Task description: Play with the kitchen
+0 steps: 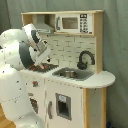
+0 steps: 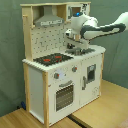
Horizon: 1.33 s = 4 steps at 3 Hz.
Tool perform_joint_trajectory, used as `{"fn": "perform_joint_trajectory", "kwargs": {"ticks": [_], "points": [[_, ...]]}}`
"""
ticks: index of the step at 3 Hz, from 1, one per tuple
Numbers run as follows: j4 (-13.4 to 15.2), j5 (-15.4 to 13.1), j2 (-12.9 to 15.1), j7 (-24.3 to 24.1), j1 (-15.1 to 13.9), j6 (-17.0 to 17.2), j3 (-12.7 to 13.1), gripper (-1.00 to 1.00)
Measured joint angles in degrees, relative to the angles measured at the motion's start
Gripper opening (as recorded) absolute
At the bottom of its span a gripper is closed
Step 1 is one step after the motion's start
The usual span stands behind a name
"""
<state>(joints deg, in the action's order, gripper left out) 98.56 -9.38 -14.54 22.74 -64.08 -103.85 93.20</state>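
Note:
The kitchen is a white and light-wood toy unit. It has a black-red stovetop, a grey hood, a sink with a black faucet, a microwave and a windowed oven door. My gripper points down just above the counter, near where the stovetop meets the sink. It touches nothing that I can see. In the first exterior view my arm hides only the left part of the stovetop. In the second exterior view the arm covers the faucet and part of the microwave.
A white tiled back wall and the shelf under the microwave close in the space above the counter. A lower cabinet door with a dark panel sits under the sink. The kitchen stands on a wooden floor before a grey curtain.

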Motion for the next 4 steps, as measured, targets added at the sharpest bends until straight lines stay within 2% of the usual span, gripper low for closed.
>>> {"fn": "perform_joint_trajectory", "kwargs": {"ticks": [1,2,4], "points": [[-2.0,-2.0,-2.4,-0.7,0.6,3.7,2.6,1.00],[-3.7,-5.7,-4.0,-0.7,3.5,6.8,3.3,1.00],[-4.6,-13.9,-7.7,-0.7,10.4,9.2,3.5,1.00]]}}
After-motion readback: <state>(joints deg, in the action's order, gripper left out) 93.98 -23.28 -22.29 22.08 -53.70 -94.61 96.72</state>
